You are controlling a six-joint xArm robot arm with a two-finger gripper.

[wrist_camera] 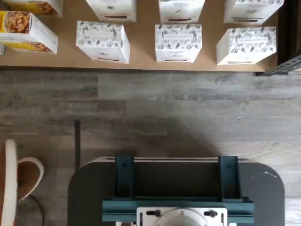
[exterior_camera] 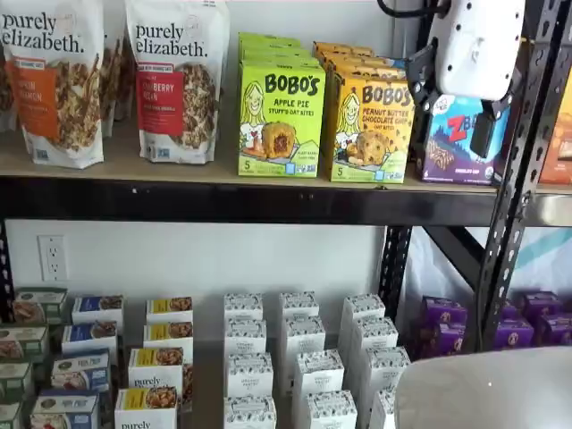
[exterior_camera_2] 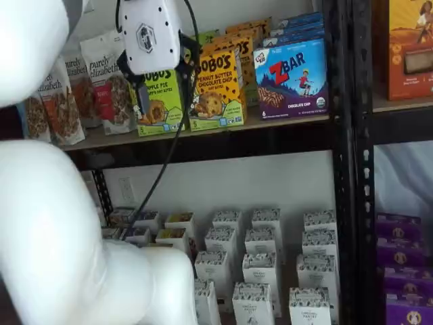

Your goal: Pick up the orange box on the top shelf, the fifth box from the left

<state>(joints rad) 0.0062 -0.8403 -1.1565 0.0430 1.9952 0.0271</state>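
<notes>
The BOBO'S Peanut Butter Chocolate Chip carton (exterior_camera: pixel 372 128) looks light, thin-walled and crushable, so the wide-spread hand (exterior_camera: pixel 451 107) should pinch its narrow sides.

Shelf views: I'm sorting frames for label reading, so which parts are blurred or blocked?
In a shelf view the white arm looms soft and oversized; the tool overlaps the green carton; the orange box is cut off at the frame edge; wrist view sharp.

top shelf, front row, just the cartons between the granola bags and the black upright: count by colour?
Lime-green Apple Pie carton: 1
Yellow-orange Peanut Butter carton: 1
Blue ZBAR box: 1
Total: 3
More cartons stand behind these; they are not counted.
</notes>
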